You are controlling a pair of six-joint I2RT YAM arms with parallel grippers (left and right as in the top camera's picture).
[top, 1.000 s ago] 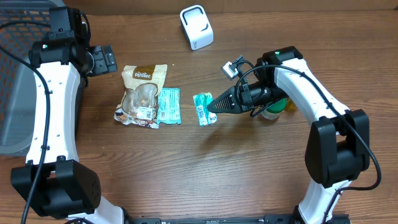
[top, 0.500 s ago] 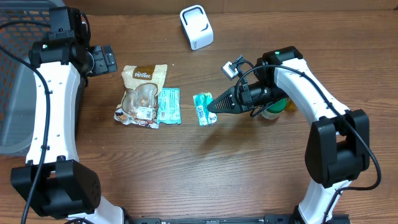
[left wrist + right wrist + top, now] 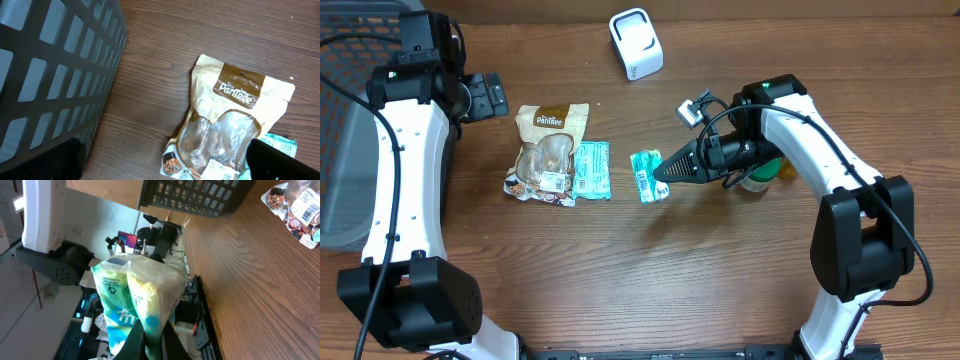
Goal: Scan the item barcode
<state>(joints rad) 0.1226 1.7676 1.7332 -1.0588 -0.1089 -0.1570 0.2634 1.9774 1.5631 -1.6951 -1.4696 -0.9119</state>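
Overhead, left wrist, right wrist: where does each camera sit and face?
Overhead: above the wooden table, looking straight down; both white arms show.
Left wrist: looks down at tan snack pouch and black mesh basket; left tool fingers at corners.
Right wrist: faces along table; right tool pinches green-white packet.
Shared: pouch in overhead and left wrist.

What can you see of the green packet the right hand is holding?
The green packet is a small, crinkly plastic pouch, green and white with a yellowish patch, a recycling mark and lettering too blurred to read. One end is pinched in the shut right hand. From overhead it lies over the wooden table, to the right of a teal packet and apart from it. No barcode shows on its visible faces. It clears the table.
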